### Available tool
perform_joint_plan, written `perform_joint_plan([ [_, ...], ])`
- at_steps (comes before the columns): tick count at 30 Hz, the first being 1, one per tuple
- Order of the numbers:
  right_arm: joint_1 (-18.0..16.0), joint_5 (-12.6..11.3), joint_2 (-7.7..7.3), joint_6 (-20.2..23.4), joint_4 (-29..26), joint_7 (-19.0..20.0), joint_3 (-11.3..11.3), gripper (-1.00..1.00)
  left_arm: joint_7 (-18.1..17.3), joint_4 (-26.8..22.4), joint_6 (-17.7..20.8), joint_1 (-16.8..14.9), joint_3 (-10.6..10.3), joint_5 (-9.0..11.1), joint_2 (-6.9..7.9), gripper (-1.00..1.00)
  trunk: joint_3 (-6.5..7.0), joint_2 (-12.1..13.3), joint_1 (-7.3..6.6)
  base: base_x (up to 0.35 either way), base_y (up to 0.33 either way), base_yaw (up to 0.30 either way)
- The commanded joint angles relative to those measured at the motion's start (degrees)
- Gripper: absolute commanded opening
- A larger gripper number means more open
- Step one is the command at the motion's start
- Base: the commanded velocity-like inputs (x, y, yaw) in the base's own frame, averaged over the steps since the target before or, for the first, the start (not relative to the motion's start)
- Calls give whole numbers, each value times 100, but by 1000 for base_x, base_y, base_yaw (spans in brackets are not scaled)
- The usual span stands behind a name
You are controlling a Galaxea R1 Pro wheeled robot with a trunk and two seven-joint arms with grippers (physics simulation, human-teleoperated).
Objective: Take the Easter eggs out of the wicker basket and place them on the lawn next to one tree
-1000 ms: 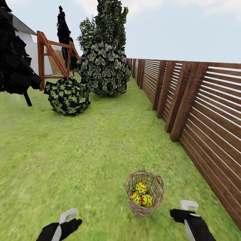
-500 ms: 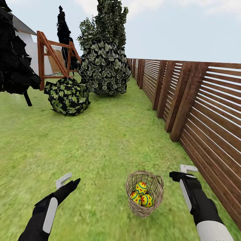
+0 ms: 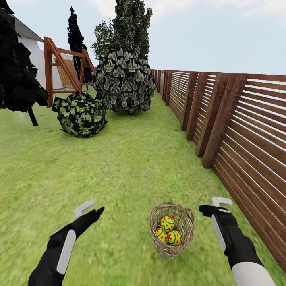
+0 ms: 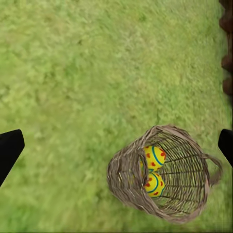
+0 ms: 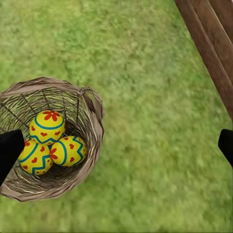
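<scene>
Basket [image 3: 171, 229]: wicker, upright on the lawn [image 3: 119, 171], near the fence [image 3: 238, 127] that borders the grass on the right; small handle on its fence side.

Eggs [image 3: 168, 230]: three, yellow with red marks and blue-green bands, all inside the basket, touching one another. Right wrist view shows all three [image 5: 51, 143] low in the weave; left wrist view shows two [image 4: 153, 170].

Left gripper [image 3: 90, 209]: above bare grass, left of the basket and apart from it; fingers spread wide, holding nothing.

Right gripper [image 3: 214, 205]: between basket and fence, just beside the rim, not touching; fingers spread wide, holding nothing.

Bush [image 3: 80, 114]: round, far across the lawn, beside a taller leafy shrub [image 3: 125, 75].

Frame [image 3: 59, 67]: wooden, behind the bush.

Tree [image 3: 18, 75]: dark canopy, far left edge of the lawn.
</scene>
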Motion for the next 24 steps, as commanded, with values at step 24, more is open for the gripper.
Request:
perform_joint_plan([
  [24,0,-16,6,6,11,-10,246,100,49,38,-16,0,-568,49,9,100,0,0,0,0,-225,0],
])
